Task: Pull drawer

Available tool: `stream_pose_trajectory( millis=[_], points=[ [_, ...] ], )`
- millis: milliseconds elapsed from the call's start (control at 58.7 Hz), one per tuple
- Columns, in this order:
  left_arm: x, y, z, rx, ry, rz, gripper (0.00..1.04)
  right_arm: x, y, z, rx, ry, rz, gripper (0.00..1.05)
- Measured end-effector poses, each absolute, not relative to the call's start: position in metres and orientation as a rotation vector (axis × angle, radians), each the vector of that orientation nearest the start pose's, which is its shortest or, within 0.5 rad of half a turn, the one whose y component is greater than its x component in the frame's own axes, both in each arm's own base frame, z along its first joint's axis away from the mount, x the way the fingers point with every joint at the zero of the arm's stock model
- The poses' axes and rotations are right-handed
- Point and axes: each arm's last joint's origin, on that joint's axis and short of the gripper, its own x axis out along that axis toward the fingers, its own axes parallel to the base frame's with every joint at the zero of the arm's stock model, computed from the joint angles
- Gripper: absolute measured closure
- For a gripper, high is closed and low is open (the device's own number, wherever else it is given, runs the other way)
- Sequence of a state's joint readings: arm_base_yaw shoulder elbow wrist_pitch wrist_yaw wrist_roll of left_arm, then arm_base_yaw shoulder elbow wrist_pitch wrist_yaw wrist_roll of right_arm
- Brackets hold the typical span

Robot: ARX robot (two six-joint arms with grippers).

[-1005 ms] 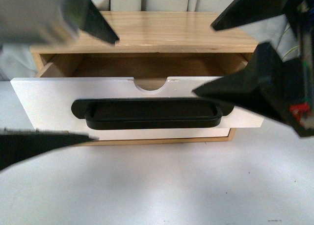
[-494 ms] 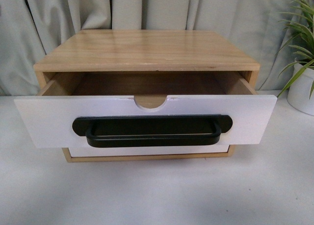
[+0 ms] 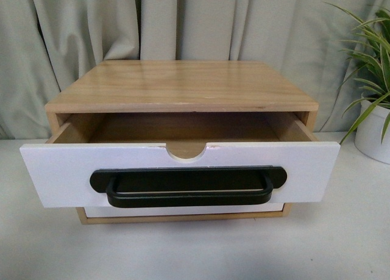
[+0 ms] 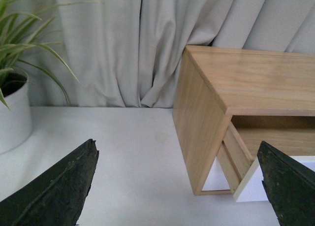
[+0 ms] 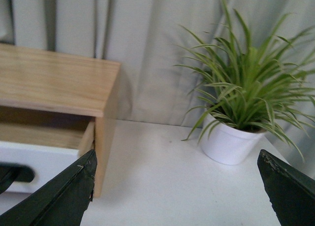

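Observation:
The drawer (image 3: 55, 173) stands pulled out of the wooden cabinet (image 3: 183, 85), its white front carrying a long black bar handle (image 3: 189, 185) and a half-round notch (image 3: 186, 150) in the top edge. Its inside looks bare. Neither gripper shows in the front view. My left gripper (image 4: 179, 186) is open, off to the cabinet's left side, with the drawer's corner (image 4: 251, 189) beside one finger. My right gripper (image 5: 177, 186) is open too, off to the cabinet's right, nothing between its fingers; the drawer front (image 5: 44, 162) shows at that view's edge.
A plain white drawer front (image 3: 183, 211) without a handle sits below the pulled one. A potted plant in a white pot (image 3: 373, 133) stands right of the cabinet; another white pot (image 4: 14, 115) stands to its left. Grey curtains (image 3: 183, 24) hang behind. All rests on a white table (image 3: 195, 255).
Both grippers, close around the drawer front two seconds ago, have drawn back out of the front view. The drawer stays pulled out, and the cabinet now sits lower in the picture.

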State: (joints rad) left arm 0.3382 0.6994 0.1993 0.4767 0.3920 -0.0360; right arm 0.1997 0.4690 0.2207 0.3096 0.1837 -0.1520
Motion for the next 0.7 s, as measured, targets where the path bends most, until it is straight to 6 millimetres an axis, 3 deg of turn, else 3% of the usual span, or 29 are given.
stream_pose_trajectory(
  millis=[153,187,613,698],
  points=[
    [0.151,0.041,0.206,-0.058,0.023,-0.057,0.06,0.131,0.021,0.226,-0.117,-0.06,0.015,0.09],
    [0.151,0.04,0.206,-0.046,0.014,-0.031,0.1,0.131,0.021,0.225,-0.104,-0.05,0.011,0.11],
    [0.13,0.015,0.184,-0.008,0.003,0.007,0.89,0.118,0.001,0.193,-0.014,0.001,-0.001,0.89],
    [0.127,0.012,0.182,-0.009,0.003,0.003,1.01,0.116,0.0,0.189,-0.015,0.001,0.002,1.04]
  ],
)
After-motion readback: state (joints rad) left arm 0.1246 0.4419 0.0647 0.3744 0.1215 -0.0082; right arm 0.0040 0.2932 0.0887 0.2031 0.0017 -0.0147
